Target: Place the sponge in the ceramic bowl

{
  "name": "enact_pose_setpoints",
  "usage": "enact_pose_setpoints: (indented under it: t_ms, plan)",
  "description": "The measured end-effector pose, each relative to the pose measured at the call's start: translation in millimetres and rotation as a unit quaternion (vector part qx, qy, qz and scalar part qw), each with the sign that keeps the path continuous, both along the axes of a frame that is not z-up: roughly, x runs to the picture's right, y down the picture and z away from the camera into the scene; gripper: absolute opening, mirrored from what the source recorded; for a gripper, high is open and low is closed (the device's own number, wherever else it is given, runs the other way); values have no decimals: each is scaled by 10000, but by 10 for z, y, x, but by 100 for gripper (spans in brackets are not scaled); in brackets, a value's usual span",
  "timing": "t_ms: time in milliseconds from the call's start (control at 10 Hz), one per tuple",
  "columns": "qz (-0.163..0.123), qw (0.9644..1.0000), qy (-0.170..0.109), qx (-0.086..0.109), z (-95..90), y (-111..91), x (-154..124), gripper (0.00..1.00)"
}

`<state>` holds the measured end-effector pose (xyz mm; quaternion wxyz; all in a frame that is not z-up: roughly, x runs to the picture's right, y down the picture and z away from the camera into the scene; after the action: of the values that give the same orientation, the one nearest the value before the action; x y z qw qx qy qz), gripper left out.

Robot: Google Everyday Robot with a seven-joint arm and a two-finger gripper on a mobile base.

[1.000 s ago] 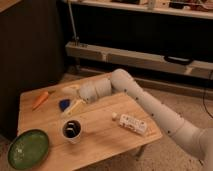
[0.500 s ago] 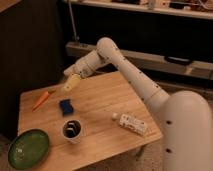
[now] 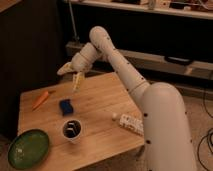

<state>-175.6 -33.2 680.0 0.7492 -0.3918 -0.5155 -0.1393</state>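
The dark-blue sponge [image 3: 66, 106] lies flat on the wooden table [image 3: 105, 100], left of centre. At the table's front left corner sits the glossy green ceramic bowl [image 3: 27, 148], with nothing in it. My gripper [image 3: 71, 75] hangs in the air above and just behind the sponge, its pale fingers [image 3: 77, 82] spread open and holding nothing. The white arm reaches to it from the right.
An orange carrot [image 3: 41, 99] lies at the table's left edge. In front of the sponge stands a small white cup [image 3: 73, 130] with a dark inside. A white bottle [image 3: 129, 123] lies on its side at the right front. Dark shelving stands behind the table.
The arm has swung back. The sponge has stayed on the table.
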Motion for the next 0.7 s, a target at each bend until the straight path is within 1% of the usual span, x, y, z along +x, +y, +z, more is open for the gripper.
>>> enact_pose_setpoints:
  t_ms: [100, 200, 300, 400, 500, 600, 700]
  plan:
    - [-33, 9999, -83, 63, -2, 9, -20, 80]
    - [-19, 10000, -43, 35, 0, 8, -30, 80]
    - [-30, 9999, 12, 154, -19, 14, -31, 80]
    - [-158, 9985, 49, 520, -76, 33, -45, 80]
    - [-334, 9952, 110, 911, -114, 86, -71, 80]
    - [-592, 9879, 199, 1418, -165, 171, -104, 80]
    - [-803, 9799, 283, 1802, -207, 245, -112, 80]
